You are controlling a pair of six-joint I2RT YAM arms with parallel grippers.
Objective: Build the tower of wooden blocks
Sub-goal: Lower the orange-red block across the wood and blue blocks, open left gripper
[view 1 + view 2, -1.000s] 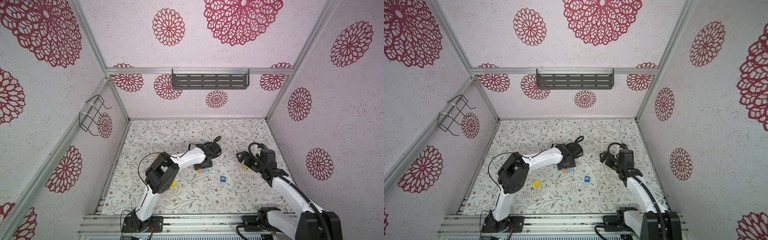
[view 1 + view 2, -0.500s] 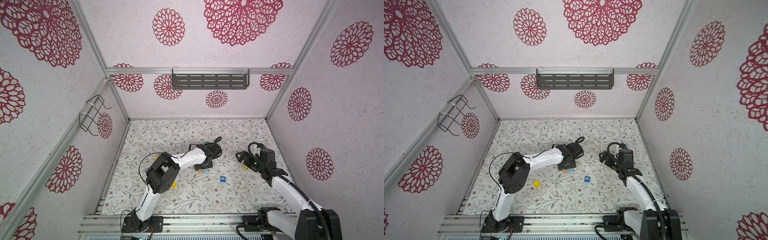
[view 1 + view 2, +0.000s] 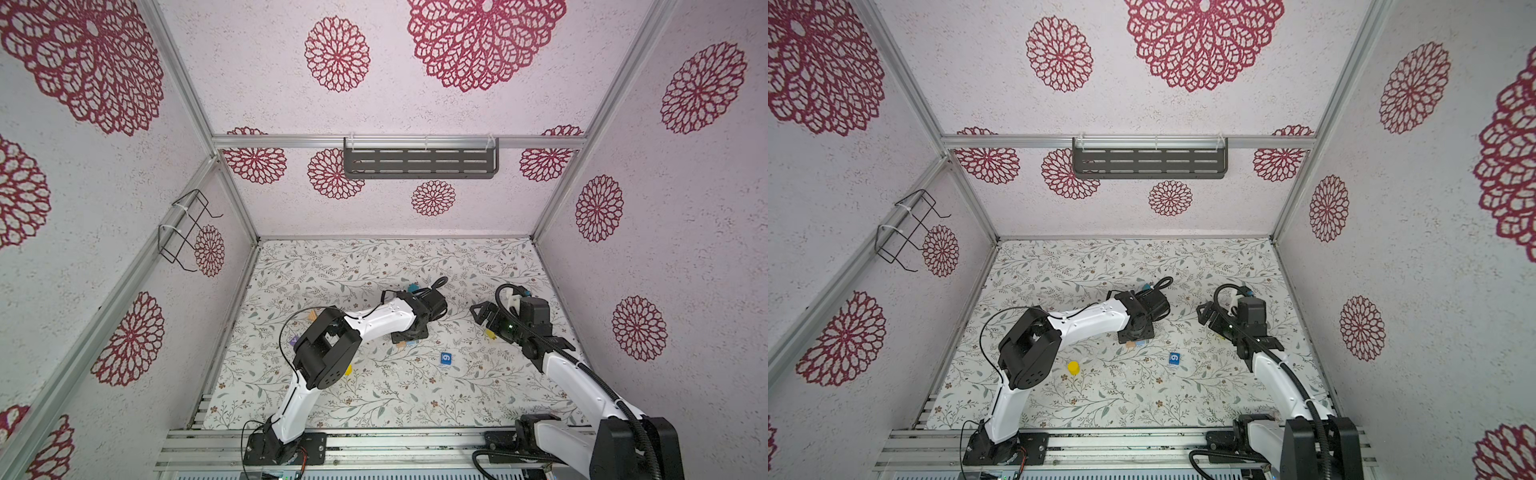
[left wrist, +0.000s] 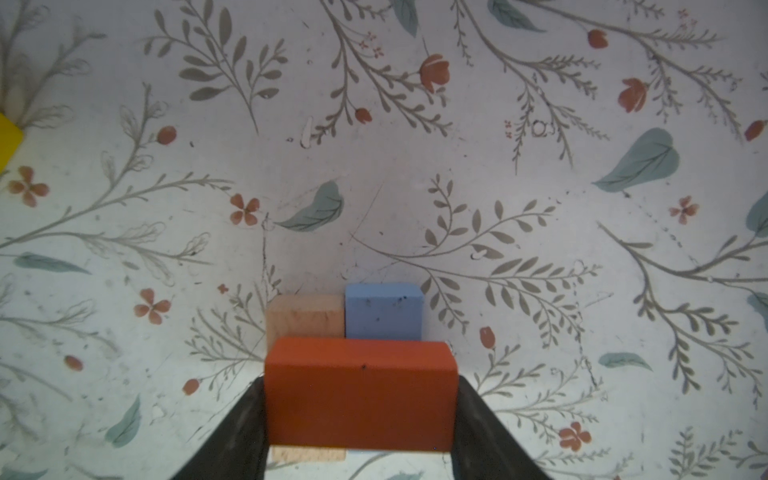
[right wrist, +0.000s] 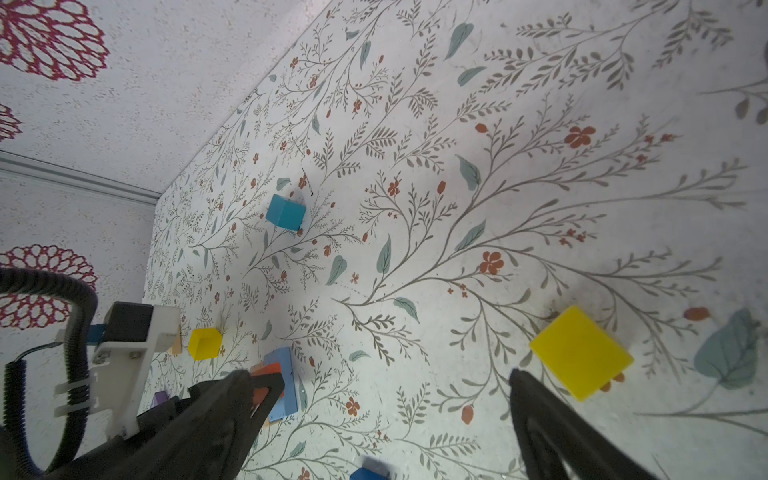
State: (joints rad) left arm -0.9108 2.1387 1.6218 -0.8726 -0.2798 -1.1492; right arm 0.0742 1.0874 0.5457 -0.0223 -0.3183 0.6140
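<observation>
In the left wrist view my left gripper [image 4: 360,380] is shut on an orange brick [image 4: 360,395], one dark finger against each end. The brick lies across a tan block [image 4: 305,318] and a light blue block [image 4: 384,311] that stand side by side on the floral mat. In both top views this small stack [image 3: 402,344] [image 3: 1136,344] peeks out from under the left wrist. My right gripper [image 5: 399,376] [image 3: 484,320] hangs wide open and empty over the mat, with a yellow block [image 5: 581,358] lying flat just beyond one finger.
Loose blocks lie around: a blue cube marked 9 [image 3: 445,358] [image 3: 1174,358], a yellow cylinder [image 3: 1073,368], a teal cube [image 5: 286,212] [image 3: 412,287], a yellow cube [image 5: 204,343] and a purple block [image 3: 294,340]. Patterned walls enclose the mat [image 3: 374,399] on three sides.
</observation>
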